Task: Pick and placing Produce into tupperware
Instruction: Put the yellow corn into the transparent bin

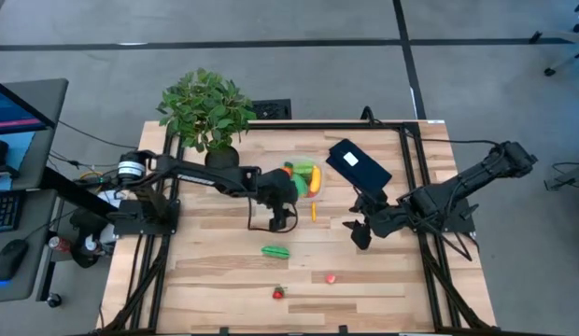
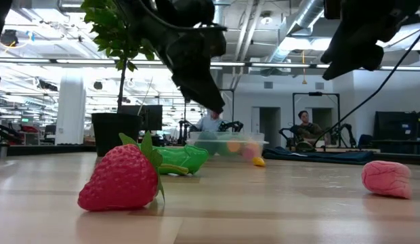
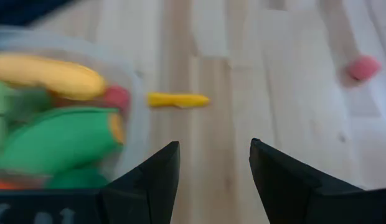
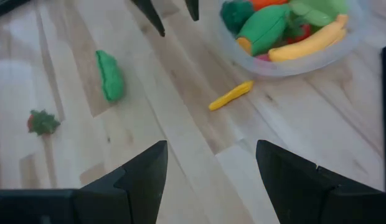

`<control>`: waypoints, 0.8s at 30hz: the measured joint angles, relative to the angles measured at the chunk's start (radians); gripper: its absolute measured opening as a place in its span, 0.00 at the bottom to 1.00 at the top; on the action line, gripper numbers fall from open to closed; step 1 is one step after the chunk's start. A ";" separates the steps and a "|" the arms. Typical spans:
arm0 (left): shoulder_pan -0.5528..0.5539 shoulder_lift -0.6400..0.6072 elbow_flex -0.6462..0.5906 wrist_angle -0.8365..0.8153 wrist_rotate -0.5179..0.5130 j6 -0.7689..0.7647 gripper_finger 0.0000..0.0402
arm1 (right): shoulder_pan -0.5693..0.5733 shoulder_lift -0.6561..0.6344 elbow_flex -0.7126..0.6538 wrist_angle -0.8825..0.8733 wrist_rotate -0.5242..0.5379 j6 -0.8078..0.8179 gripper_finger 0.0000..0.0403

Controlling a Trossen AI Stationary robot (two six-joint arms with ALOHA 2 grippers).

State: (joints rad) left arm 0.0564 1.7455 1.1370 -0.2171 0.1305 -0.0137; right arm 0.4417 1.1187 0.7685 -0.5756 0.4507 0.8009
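Clutter on the bench (image 1: 224, 280) is light: a potted plant (image 1: 207, 112) stands at the far left edge, and a flat black rectangle (image 1: 359, 164) lies just right of the tupperware (image 1: 306, 177), which sits far-centre and already holds a banana (image 4: 308, 42), green pieces and something orange. A small yellow piece (image 1: 314, 212) lies on the wood just near of the container. Nearer the front lie a green vegetable (image 1: 275, 251), a strawberry (image 1: 278, 293) and a pink-red piece (image 1: 331, 277), all well apart. The left hand (image 1: 278, 222) hangs just left of the tupperware, fingers spread and pinching nothing. The right hand (image 1: 358, 229) hovers right of the yellow piece, fingers wide and empty.
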 joint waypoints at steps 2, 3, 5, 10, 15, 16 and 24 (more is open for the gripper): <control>-0.006 -0.023 0.000 -0.006 -0.030 0.001 0.46 | -0.015 0.000 0.000 0.001 -0.001 0.000 0.59; -0.009 -0.036 0.000 -0.004 -0.033 -0.002 0.46 | -0.021 0.000 0.000 0.001 -0.002 0.000 0.59; -0.013 -0.065 0.000 -0.026 -0.034 -0.013 0.46 | -0.026 0.000 0.000 0.007 -0.003 0.000 0.59; -0.036 -0.154 0.000 -0.159 -0.059 -0.024 0.46 | -0.034 0.000 0.000 0.008 -0.003 0.011 0.59; -0.084 -0.279 -0.041 -0.267 -0.136 -0.049 0.46 | -0.073 0.053 -0.009 0.006 -0.001 0.086 0.59; -0.097 -0.312 -0.062 -0.282 -0.156 -0.063 0.46 | -0.079 0.075 -0.010 0.009 -0.001 0.103 0.59; -0.237 -0.625 -0.295 -0.289 -0.337 -0.271 0.46 | -0.136 0.312 -0.007 0.162 -0.004 0.305 0.59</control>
State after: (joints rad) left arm -0.1806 1.1203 0.8418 -0.5058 -0.2067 -0.2852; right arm 0.3059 1.4309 0.7612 -0.4134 0.4463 1.1057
